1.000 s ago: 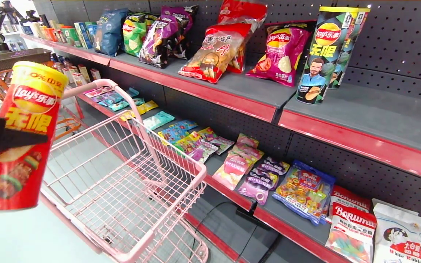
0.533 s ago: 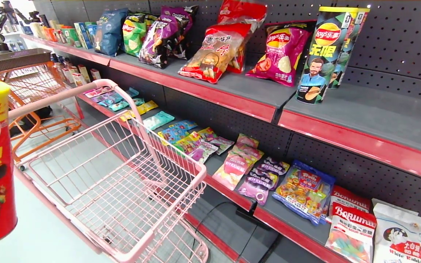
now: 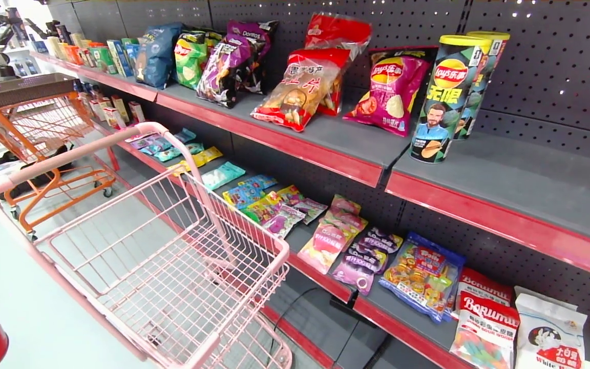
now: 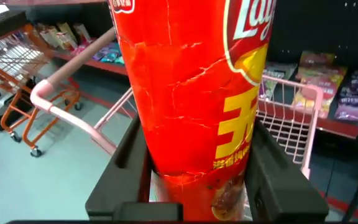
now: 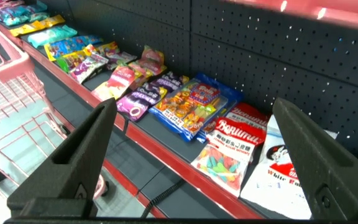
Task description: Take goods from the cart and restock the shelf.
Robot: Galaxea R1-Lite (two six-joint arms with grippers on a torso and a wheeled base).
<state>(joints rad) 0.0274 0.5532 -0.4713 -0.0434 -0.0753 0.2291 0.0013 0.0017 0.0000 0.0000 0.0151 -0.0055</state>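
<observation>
Grey pegboard shelving (image 3: pixel 505 174) with red front edges lines a shop aisle with a pale floor. Nearest, the left gripper (image 4: pixel 197 168) has its black fingers (image 4: pixel 126 168) pressed against both sides of a tall red cylindrical chip canister (image 4: pixel 185 87); its red edge also shows at the lower-left corner of the head view, on the handle side of a pink wire shopping cart (image 3: pixel 85 149). The right gripper (image 5: pixel 197 162) is spread wide with nothing between its fingers, facing the lower shelf. That shelf carries flat candy bags, among them a blue sweet pack (image 3: pixel 423 271) and a red-and-white gummy bag (image 3: pixel 484 323). Higher up stand two dark chip canisters with yellow lids (image 3: pixel 443 97) beside a magenta crisp bag (image 3: pixel 392 87). Farthest down the aisle sits an orange wire cart (image 3: pixel 28 118).
</observation>
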